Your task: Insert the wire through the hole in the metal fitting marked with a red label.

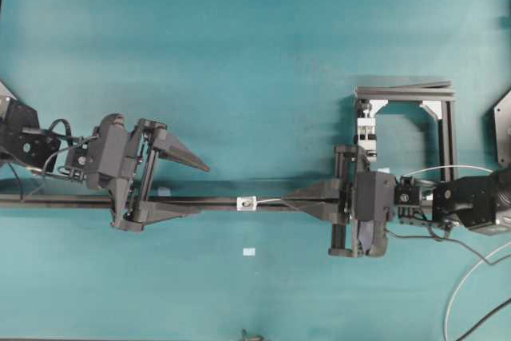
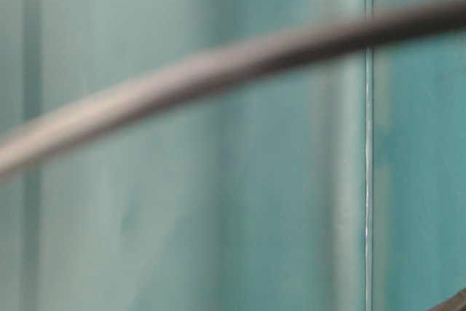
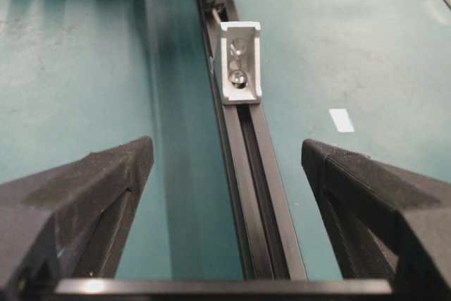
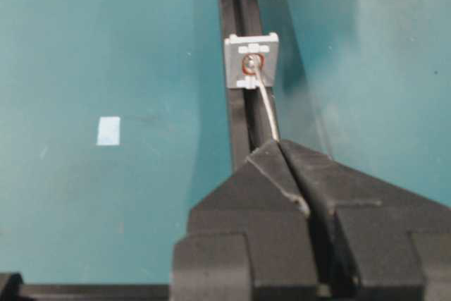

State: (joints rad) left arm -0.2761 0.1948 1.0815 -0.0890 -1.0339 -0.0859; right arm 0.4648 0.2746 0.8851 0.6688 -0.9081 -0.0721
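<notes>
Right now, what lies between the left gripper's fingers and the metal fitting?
Only the black rail, running from between the open left gripper fingers up to the metal fitting. Nothing else sits on that stretch in the left wrist view.

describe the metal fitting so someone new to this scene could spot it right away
Find the long black rail crossing the teal table between the two arms. The metal fitting sits on it near the middle, just ahead of the right gripper, which pinches the wire. Unlike the flat pale tape square nearby, it is a raised silvery block with a red-ringed hole.
</notes>
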